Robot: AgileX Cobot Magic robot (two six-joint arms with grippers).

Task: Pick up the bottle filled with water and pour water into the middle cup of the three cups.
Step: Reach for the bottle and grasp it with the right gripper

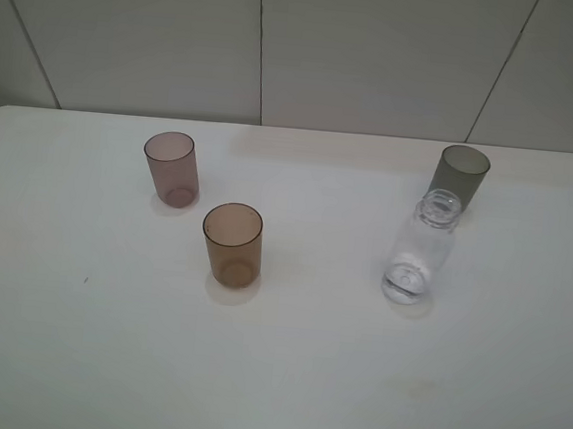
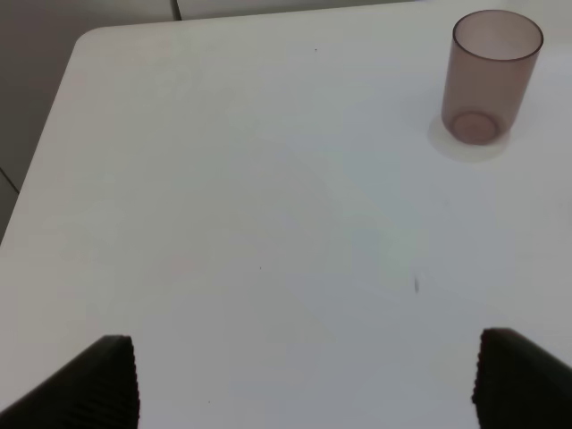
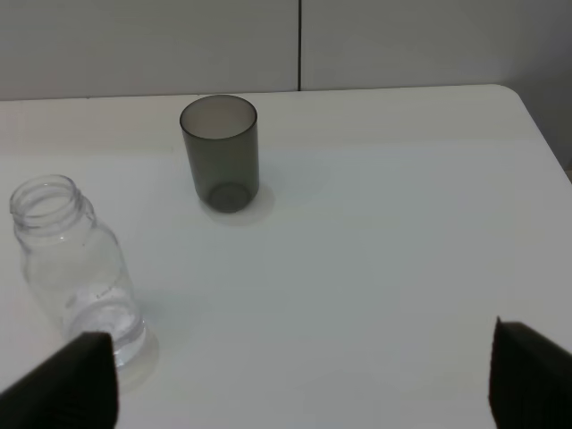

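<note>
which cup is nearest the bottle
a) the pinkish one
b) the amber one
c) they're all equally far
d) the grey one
D: in the high view the grey cup stands right behind the bottle, while the amber cup and the pinkish cup sit well off to the left.

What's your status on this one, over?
Left gripper open, right gripper open, both empty. Bottle upright near grey cup, untouched. Nothing between bottle and middle cup.
</note>
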